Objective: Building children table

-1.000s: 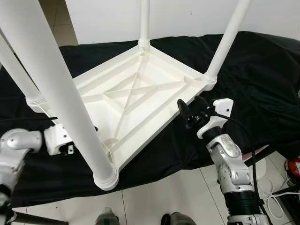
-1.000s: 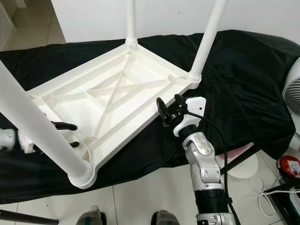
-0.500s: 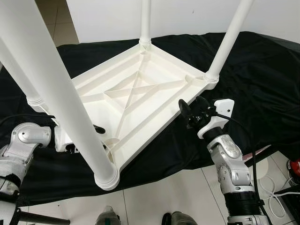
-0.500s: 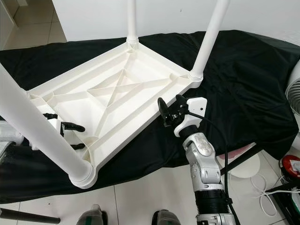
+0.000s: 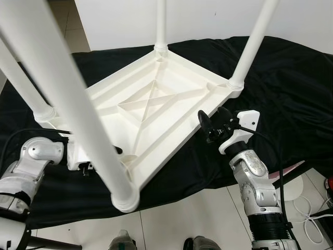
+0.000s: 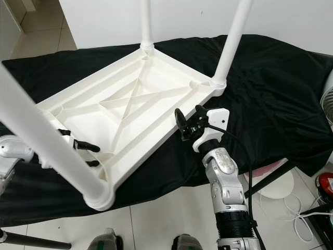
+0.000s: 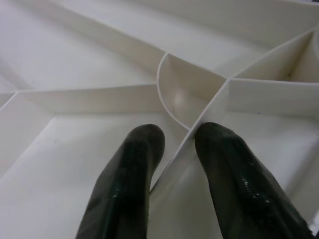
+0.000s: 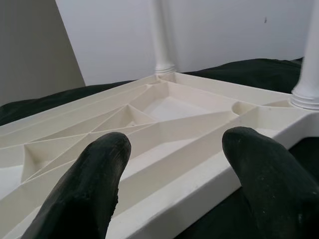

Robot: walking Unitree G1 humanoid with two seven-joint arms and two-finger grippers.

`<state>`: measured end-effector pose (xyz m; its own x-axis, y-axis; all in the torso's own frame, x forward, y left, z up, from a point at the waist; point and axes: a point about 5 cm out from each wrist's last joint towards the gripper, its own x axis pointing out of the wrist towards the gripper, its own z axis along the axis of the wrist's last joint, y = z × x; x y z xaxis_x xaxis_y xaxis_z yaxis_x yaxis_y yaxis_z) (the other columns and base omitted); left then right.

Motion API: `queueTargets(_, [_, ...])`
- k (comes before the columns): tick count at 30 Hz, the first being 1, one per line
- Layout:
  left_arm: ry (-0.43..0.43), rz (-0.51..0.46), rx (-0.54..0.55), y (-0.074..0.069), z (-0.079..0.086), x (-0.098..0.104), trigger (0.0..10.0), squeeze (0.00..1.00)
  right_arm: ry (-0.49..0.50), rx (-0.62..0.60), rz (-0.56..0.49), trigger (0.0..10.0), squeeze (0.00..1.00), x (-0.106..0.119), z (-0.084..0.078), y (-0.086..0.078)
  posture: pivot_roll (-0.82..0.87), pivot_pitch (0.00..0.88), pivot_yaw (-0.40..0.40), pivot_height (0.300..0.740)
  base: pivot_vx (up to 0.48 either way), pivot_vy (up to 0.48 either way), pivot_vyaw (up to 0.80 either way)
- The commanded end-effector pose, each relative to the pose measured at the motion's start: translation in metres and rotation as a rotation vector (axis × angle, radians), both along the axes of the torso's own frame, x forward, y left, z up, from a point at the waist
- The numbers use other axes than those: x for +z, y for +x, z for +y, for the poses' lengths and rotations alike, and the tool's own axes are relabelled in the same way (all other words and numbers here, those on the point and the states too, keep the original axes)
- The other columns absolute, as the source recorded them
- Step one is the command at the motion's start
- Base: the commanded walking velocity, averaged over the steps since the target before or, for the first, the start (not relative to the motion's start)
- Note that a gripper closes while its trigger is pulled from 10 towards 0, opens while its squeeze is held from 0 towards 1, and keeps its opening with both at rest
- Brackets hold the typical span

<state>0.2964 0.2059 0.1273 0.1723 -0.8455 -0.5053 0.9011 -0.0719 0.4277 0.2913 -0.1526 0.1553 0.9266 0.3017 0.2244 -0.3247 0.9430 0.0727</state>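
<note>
A white plastic children's table (image 5: 171, 83) lies upside down on a black cloth (image 5: 296, 88), its legs pointing up. The near leg (image 5: 78, 109) crosses the picture in front of me. My left gripper (image 6: 88, 155) is at the table's near left corner. In the left wrist view, the left gripper (image 7: 177, 137) has its two black fingers (image 7: 134, 164) pressed on either side of a thin rib of the underside. My right gripper (image 5: 212, 124) hangs open just off the table's right long edge. In the right wrist view, the right gripper (image 8: 174, 144) has its fingers spread wide, with that edge ahead of them.
The cloth-covered surface ends close to me, with tiled floor (image 5: 203, 213) below it. A fan (image 6: 328, 99), a red object (image 6: 326, 183) and cables (image 6: 307, 213) are at the right. A white wall stands behind the table.
The left arm has pushed further in toward the table's near corner, bringing its fingers onto the rib. The view has shifted slightly. The right gripper has stayed where it was.
</note>
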Motion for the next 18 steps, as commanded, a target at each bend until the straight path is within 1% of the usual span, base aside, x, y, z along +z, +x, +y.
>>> queueTargets(1, [0.022,0.11,-0.026,-0.0079,0.002,-0.0149,0.0,0.0,0.0,-0.011,-0.004,10.0,0.0,-0.0004,-0.0019,-0.0002,0.07,0.052,0.048,0.74,0.0,0.0,0.0])
queueTargets(4, [-0.007,0.135,-0.014,-0.0072,0.0009,-0.0155,0.0,0.0,0.0,-0.015,-0.004,10.0,0.0,-0.0004,-0.0024,-0.0002,0.07,0.053,0.048,0.74,0.0,0.0,0.0])
queueTargets(10, [-0.014,0.138,0.002,-0.0078,0.0021,-0.0173,0.0,0.0,0.0,-0.022,-0.009,10.0,0.0,0.0008,-0.0037,0.0009,0.07,0.054,0.048,0.74,0.0,0.0,0.0])
queueTargets(11, [-0.032,0.141,0.014,-0.0086,0.0022,-0.018,0.0,0.0,0.0,-0.024,-0.01,10.0,0.0,0.001,-0.0041,0.0009,0.07,0.054,0.048,0.74,0.0,0.0,0.0])
queueTargets(13, [-0.032,0.141,0.014,-0.0086,0.0022,-0.018,0.0,0.0,0.0,-0.024,-0.01,10.0,0.0,0.001,-0.0041,0.0009,0.07,0.054,0.048,0.74,0.0,0.0,0.0])
queueTargets(16, [-0.11,0.142,0.071,-0.0096,-0.0011,-0.0206,0.0,0.0,0.003,-0.033,-0.011,10.0,0.0,0.0013,-0.0055,0.0009,0.07,0.059,0.039,0.74,0.0,0.0,0.0])
queueTargets(18, [-0.123,0.143,0.08,-0.0097,-0.0023,-0.0211,0.0,0.0,0.003,-0.035,-0.011,10.0,0.0,0.0014,-0.0056,0.001,0.07,0.059,0.039,0.74,0.0,0.0,0.0])
